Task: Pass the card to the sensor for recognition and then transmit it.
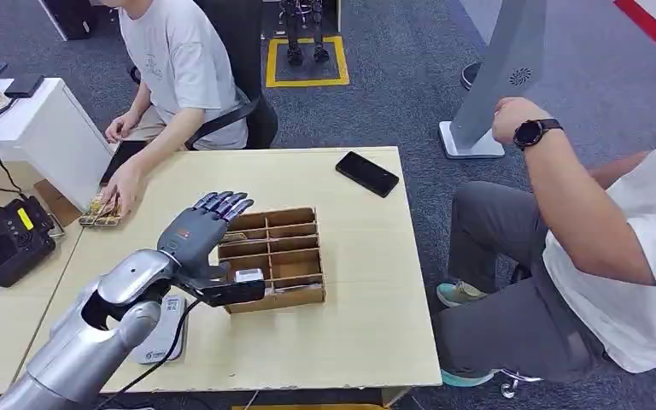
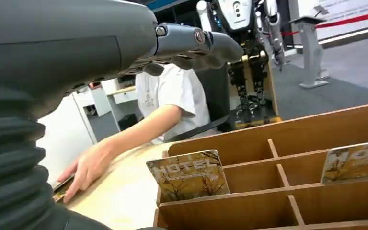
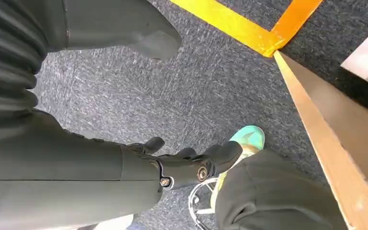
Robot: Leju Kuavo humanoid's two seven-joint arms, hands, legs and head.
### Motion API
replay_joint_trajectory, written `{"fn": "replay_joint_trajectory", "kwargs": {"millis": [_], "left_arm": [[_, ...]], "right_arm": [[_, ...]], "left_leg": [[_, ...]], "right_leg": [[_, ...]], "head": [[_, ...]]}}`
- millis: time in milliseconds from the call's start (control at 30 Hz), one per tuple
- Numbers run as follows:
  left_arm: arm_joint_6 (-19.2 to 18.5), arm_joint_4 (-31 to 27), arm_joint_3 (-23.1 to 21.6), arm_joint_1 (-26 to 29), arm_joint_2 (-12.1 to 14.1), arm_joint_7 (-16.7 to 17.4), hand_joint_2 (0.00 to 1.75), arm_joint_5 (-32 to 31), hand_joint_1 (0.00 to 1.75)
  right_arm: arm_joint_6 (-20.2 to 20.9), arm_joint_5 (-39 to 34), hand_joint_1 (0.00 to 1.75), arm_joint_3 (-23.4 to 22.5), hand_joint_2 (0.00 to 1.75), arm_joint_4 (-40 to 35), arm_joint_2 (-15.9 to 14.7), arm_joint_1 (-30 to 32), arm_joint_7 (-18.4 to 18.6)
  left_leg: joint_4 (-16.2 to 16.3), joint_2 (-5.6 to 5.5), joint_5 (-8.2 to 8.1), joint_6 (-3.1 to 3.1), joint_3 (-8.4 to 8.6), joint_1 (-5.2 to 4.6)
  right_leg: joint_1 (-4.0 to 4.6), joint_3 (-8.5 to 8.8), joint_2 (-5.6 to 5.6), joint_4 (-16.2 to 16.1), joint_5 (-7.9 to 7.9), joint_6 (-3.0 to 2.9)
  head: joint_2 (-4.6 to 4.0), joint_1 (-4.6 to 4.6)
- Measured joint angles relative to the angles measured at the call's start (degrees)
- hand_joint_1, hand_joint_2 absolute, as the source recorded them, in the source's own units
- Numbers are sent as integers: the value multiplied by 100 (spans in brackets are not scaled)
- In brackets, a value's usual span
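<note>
The sensor lies at the table's near left edge, just beyond it the left hand hovers empty with fingers spread beside the wooden divider box holding a hotel card, and the right hand hangs empty, fingers nearly straight.

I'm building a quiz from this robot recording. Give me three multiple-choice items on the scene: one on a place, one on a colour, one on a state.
1. Where does the black phone lie?
A. in the wooden organizer
B. on the table, beyond the organizer
C. on the floor

2. What colour is the floor tape behind the table?
A. yellow
B. blue
C. white

3. How is the left hand?
A. gripping the phone
B. pressing on the card stack
C. fingers spread, holding nothing, over the wooden organizer

Key: 1 B, the phone rests on bare tabletop near the far edge. 2 A, the square outline is yellow. 3 C, the head view shows its fingers apart above the compartments.
</note>
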Motion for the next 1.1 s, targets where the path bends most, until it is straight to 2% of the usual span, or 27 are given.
{"fn": "replay_joint_trajectory", "kwargs": {"millis": [367, 600, 1100], "left_arm": [[28, -50, -70, -1, 61, 0, 175, 9, 0], [212, -44, -85, 0, 79, 127, 175, -28, 0], [188, 123, -85, -1, 96, 378, 175, 127, 0]], "right_arm": [[11, -22, 0, 57, 175, 0, 0, -1, 7], [-39, -85, 0, 94, 175, 9, 0, -10, 0], [-42, -171, 0, 227, 175, 9, -7, -62, 79]], "left_leg": [[0, 0, 0, 0, -1, -1], [0, 0, 0, 0, -1, -1], [0, 0, 0, 0, -1, -1]], "right_leg": [[-1, 0, 0, 0, 0, 0], [-1, 0, 0, 0, 0, 0], [-1, 0, 0, 0, 0, 0]], "head": [[0, 0], [0, 0], [0, 0]]}}
